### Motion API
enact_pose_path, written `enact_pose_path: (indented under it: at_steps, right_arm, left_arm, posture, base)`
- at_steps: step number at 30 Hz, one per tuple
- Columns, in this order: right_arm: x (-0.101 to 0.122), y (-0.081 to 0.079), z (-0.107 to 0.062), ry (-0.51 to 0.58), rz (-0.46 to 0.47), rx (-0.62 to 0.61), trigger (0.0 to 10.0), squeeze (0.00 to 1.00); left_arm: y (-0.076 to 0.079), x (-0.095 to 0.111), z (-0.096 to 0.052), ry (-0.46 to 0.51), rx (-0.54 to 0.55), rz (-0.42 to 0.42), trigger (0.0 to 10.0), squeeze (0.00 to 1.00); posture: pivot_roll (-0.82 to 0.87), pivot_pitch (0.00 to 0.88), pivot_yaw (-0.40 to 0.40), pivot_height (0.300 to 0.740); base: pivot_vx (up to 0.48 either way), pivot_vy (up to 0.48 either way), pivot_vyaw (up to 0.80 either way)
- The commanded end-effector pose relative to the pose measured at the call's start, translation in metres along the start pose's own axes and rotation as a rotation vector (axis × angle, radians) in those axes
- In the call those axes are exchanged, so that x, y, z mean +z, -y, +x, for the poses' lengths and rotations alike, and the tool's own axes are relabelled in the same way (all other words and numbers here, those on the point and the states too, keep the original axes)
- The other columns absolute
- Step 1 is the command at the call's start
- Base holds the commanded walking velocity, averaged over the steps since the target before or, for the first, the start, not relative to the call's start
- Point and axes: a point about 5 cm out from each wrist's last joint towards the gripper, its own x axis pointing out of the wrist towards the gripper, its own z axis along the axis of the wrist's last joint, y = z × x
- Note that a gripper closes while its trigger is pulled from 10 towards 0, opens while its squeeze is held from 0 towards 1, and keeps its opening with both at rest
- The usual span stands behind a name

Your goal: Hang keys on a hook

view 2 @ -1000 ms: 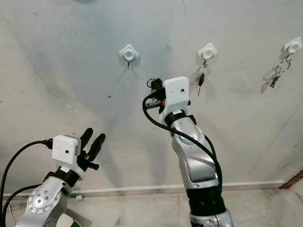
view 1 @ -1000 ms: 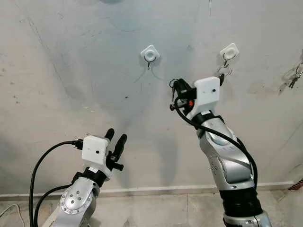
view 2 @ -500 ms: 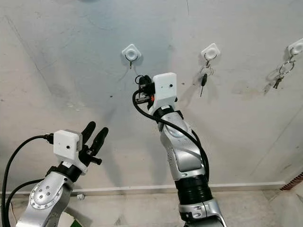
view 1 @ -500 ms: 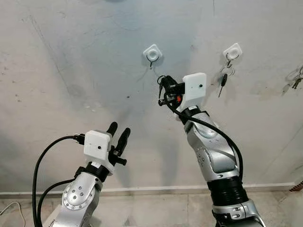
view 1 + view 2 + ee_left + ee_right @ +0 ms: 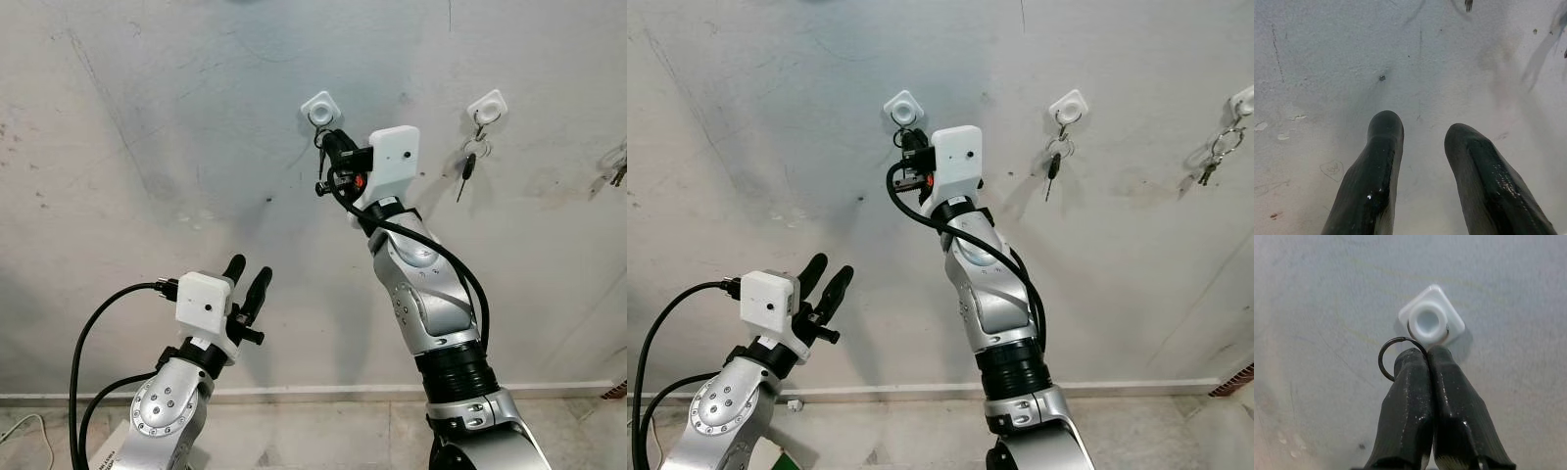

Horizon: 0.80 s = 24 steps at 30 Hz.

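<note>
Right gripper (image 5: 1427,355) fingers pressed together, clamped on thin dark metal key ring (image 5: 1399,357), tips just below white square wall hook (image 5: 1431,320). Ring sticks out beside fingertips, w/ its edge near hook base. Left gripper (image 5: 1420,142) apart, holding nothing, low by grey wall (image 5: 147,117).

Silver arms, black cables, white wrist camera boxes, glossy black end effector fingers (image 5: 1369,186).

The right claw (image 5: 1427,355), pinching the key ring (image 5: 1396,357), has swung left from the key-bearing hook (image 5: 487,105) to the left hook (image 5: 319,107).
</note>
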Motion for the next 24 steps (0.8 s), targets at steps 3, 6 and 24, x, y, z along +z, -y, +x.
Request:
enact_pose_path:
  at_steps: [3, 6, 24]
  right_arm:
    - [0.004, -0.003, 0.005, 0.021, -0.009, 0.002, 10.0, 0.00]
    - [0.002, -0.002, 0.005, 0.015, -0.012, -0.005, 10.0, 0.00]
    - [-0.003, -0.004, 0.013, 0.018, -0.009, 0.025, 10.0, 0.00]
  left_arm:
    - [0.000, 0.009, 0.001, 0.042, -0.014, -0.007, 10.0, 0.00]
    - [0.001, 0.018, 0.004, 0.077, -0.018, -0.014, 10.0, 0.00]
    - [0.002, 0.023, 0.004, 0.100, -0.024, -0.026, 10.0, 0.00]
  posture:
    - [0.05, 0.000, 0.042, 0.740]
    - [0.05, 0.000, 0.041, 0.740]
    - [0.06, 0.000, 0.034, 0.740]
  base:
    - [0.000, 0.000, 0.00]
    - [0.000, 0.000, 0.00]
    - [0.000, 0.000, 0.00]
